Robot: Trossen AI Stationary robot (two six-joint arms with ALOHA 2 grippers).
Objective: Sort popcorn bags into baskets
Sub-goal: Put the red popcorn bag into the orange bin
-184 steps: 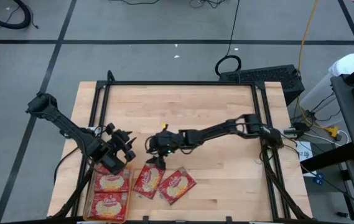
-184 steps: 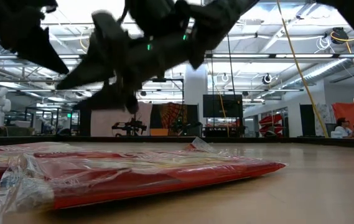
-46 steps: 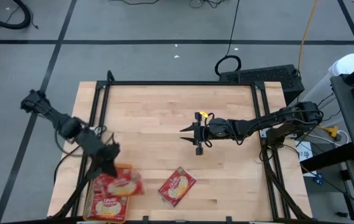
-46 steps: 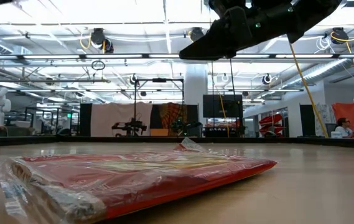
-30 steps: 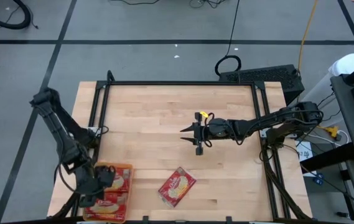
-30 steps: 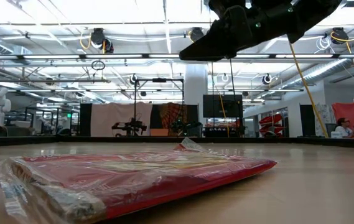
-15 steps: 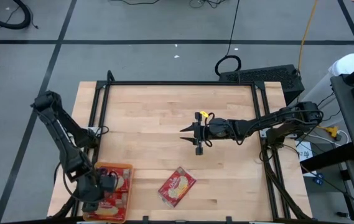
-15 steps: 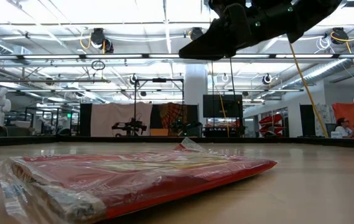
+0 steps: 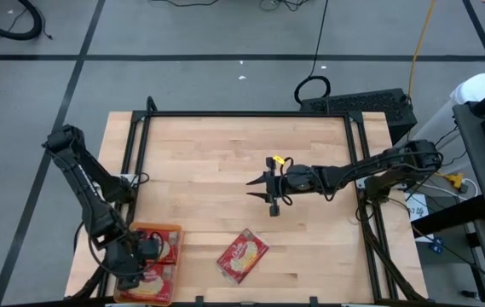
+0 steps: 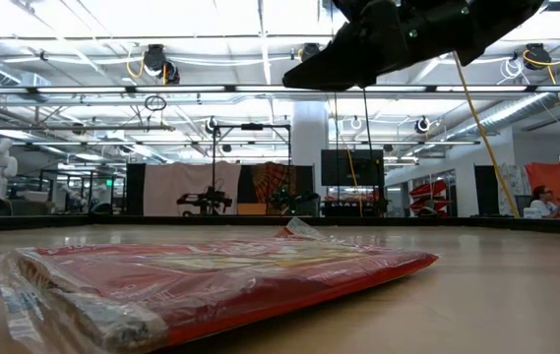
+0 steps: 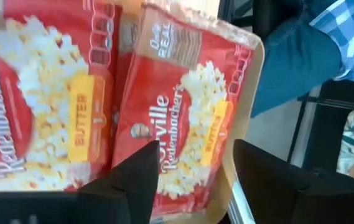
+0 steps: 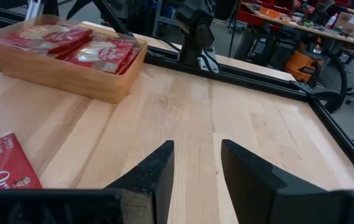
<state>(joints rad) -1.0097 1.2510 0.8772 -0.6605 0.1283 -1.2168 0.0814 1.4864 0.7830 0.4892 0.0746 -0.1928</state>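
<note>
The left pincer (image 9: 133,271) hangs over the orange basket (image 9: 175,232) at the table's (image 9: 225,153) near left corner, fingers spread wide and holding nothing. Red popcorn bags (image 11: 177,124) lie inside it (butter flavour, by the labels). One more bag (image 9: 242,254) lies alone on the wood, just right of the basket. The right pincer (image 9: 263,189) waits over mid-table, parted, empty.

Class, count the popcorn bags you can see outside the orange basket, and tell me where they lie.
1: a popcorn bag lies flat on the table, right of the basket, near the front edge.
</note>
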